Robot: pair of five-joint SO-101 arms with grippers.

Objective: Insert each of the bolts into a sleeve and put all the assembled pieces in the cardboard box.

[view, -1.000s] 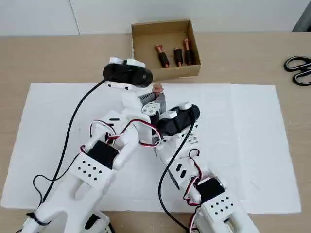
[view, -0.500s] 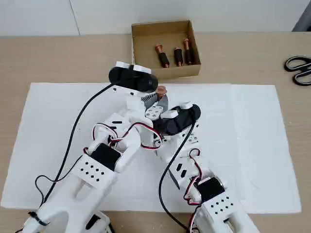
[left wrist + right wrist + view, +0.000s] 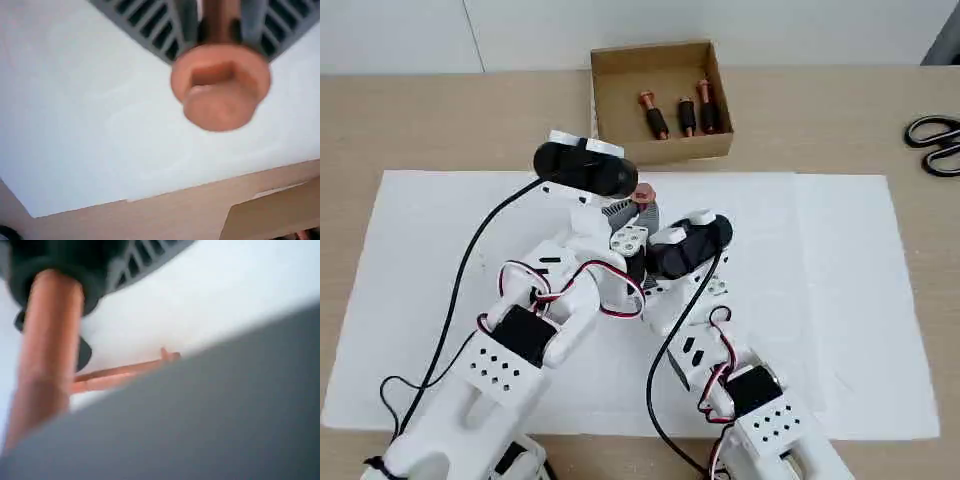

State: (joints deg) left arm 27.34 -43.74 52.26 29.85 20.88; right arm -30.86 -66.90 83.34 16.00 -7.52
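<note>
Left tool (image 3: 218, 30) was clamped on bolt (image 3: 220, 85); shaft sat in dark sleeve (image 3: 50, 265). Right tool (image 3: 638, 228) grip: couldn't tell.

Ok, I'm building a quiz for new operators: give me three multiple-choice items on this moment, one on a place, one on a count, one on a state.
1. Where do the scissors lie? A on the white paper; B on the bare table; C in an arm's grip.
2. How many assembled pieces lie in the cardboard box? A one; B three; C five.
3. The left gripper is: A open; B shut on nothing; C shut on the copper bolt.
Key: 1 B, wood shows under them; 2 B, three lie side by side; 3 C, its fingers flank the bolt's shaft.
</note>
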